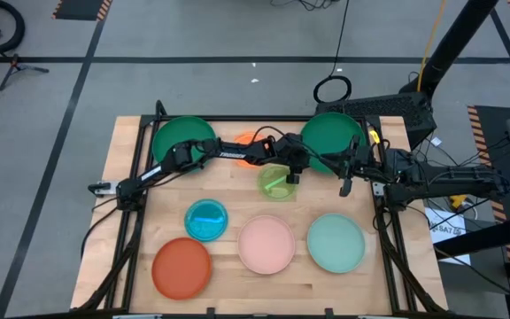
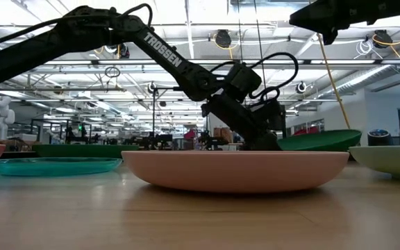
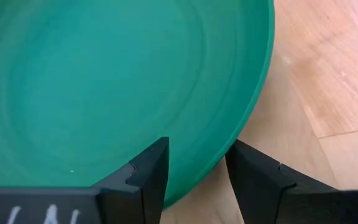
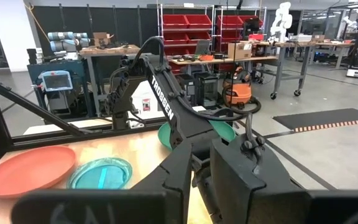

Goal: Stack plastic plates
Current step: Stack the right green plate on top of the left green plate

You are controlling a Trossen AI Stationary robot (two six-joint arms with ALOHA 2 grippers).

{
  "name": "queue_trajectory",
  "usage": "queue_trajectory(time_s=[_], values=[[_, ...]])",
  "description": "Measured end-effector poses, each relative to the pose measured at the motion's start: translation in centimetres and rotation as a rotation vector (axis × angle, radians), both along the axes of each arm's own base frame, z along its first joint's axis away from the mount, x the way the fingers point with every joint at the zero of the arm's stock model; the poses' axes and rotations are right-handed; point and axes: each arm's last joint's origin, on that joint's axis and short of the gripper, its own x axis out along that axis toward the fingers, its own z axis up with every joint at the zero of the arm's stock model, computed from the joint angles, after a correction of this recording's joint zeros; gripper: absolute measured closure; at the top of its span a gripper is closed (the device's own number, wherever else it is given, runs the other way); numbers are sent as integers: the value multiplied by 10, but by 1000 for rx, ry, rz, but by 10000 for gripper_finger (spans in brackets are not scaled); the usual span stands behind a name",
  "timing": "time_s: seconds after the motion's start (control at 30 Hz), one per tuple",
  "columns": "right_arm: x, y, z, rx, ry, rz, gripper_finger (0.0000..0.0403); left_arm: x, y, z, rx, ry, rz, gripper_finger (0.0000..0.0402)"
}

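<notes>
Wooden surface [image 1: 237, 208] carries the plastic plates, with the pink plate [image 1: 266, 245] at the near edge as the landmark. Just beside it on one side sits the pale mint plate [image 1: 336, 242]; on the other side, a little farther, lie the cyan blue plate [image 1: 206, 220] and the red-orange plate [image 1: 182, 267]. Beyond the pink plate, toward the far edge, is the lime green plate [image 1: 277, 181], and farther still a translucent orange plate [image 1: 246, 142] shows partly under the left arm. Two dark green plates sit at the far edge: the left dark green plate [image 1: 183, 139] and the right dark green plate [image 1: 332, 135].

The left arm reaches across the far side of the surface, and the left tool [image 3: 196, 171] is open, its two fingers [image 3: 149, 169] standing apart with the rim of the right dark green plate [image 3: 123, 87] running between them. In the low view this plate [image 2: 318, 140] is tilted, one edge raised.

The right tool [image 4: 199, 180] hangs beyond the pale mint plate, near the right dark green plate; its fingers stand slightly apart with nothing between them.
</notes>
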Motion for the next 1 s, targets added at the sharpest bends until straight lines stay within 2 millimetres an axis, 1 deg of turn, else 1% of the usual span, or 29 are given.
queue_trajectory(time_s=[0.1, 0.17, 0.33, 0.5, 0.53, 0.7, 0.8, 0.87, 1.0], values=[[0, 0, 0, 0, 0, 0, 349, 0, 0, 0, 6, 0, -3, 245], [0, 0, 0, 0, 0, 0, 349, 0, 0, 0, 6, -3, -2, 260], [0, 0, 0, 0, 0, 0, 349, 0, 0, 0, 7, -3, -4, 316], [0, 0, 0, 0, 1, 0, 349, 1, -3, 1, 14, -6, -2, 383], [0, 0, 0, 0, 1, 0, 349, 2, -3, 2, 14, -9, -2, 388], [0, 0, 0, 0, 2, 1, 349, 3, -10, 5, 34, -2, 14, 391], [0, 0, 0, 0, 2, 2, 349, 6, -15, 17, 32, 13, 12, 391], [0, 0, 0, 0, 5, 1, 349, 10, -17, 30, 34, 10, 9, 391], [0, 0, 0, 0, 2, 5, 349, 15, -16, 63, 39, 35, 2, 391]])
